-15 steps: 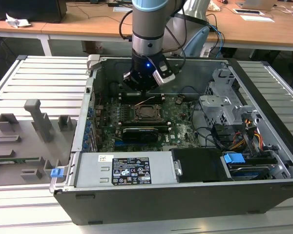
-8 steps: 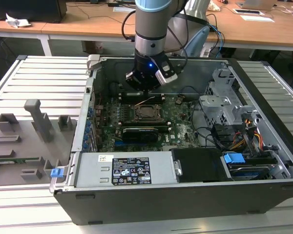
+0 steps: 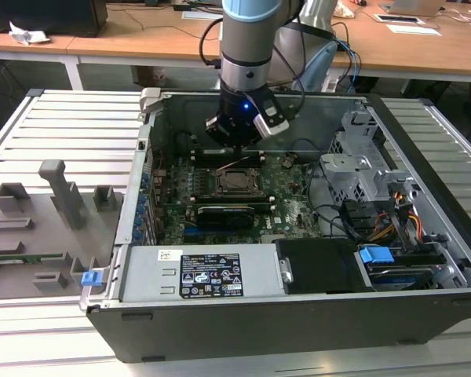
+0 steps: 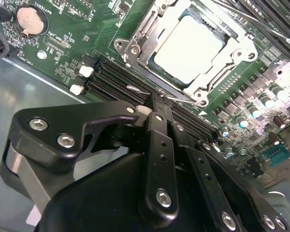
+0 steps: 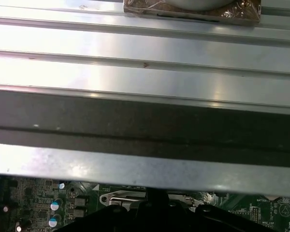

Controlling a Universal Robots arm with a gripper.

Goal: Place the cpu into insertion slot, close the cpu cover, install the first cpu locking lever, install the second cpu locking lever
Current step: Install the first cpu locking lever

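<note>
While I am hanging inside the open computer case point(image 3: 298, 314) that is lying on the slatted metal table point(image 3: 63, 126), my arm point(image 3: 250, 39) is reaching down from above toward the green motherboard point(image 3: 290, 196) on the case floor. Toward the exterior view's right, a grey metal drive cage point(image 3: 361, 157) is standing inside the case, with a bundle of coloured cables point(image 3: 400, 220) trailing beside it. Nearer the camera, the labelled power supply point(image 3: 208, 275) is sitting along the case's front edge. Outside the case, toward the exterior view's left, a set of grey fixture blocks point(image 3: 55, 196) is resting on the table.

My gripper point(image 4: 155, 104) is hovering just over the motherboard beside the insertion slot point(image 4: 191, 50), and I am keeping my two black fingers point(image 4: 159, 140) pressed together, clenched with nothing visible between them. Their tips are ending near a thin metal locking lever point(image 4: 183, 99) that is running along the socket's edge; I cannot tell whether I am touching it.

The cpu point(image 4: 188, 48) is sitting flat inside the insertion slot, its pale silver top showing through the square window of the cpu cover point(image 4: 154, 29), which is lying down over it. A round coin battery point(image 4: 29, 20) is sitting on the board, well apart from the socket.
</note>
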